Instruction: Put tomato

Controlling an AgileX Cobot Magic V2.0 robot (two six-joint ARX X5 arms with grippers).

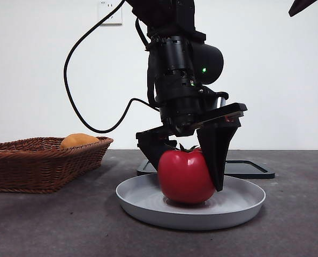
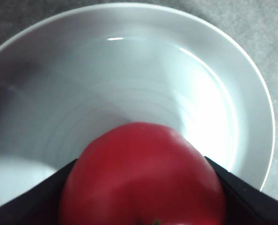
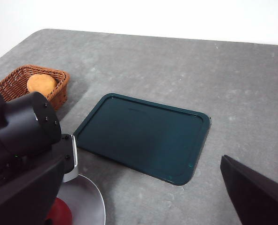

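The glossy red tomato point(image 1: 186, 176) with its dark green stem rests in the middle of a shallow grey plate point(image 1: 244, 206). My left gripper point(image 1: 189, 178) comes down from above and is shut on the tomato, one black jaw against each side. In the left wrist view the tomato point(image 2: 143, 178) fills the space between the jaws over the plate point(image 2: 129, 70). My right gripper point(image 3: 143, 197) hangs high over the table, open with nothing between its jaws; in the front view only its black tip point(image 1: 301, 5) shows at the top right corner.
A wicker basket point(image 1: 36, 160) with an orange-yellow fruit point(image 1: 78, 140) stands at the left. A flat dark green tray point(image 3: 143, 136) lies on the grey table behind the plate. The left arm's cable loops out to the left in the air, against the white wall.
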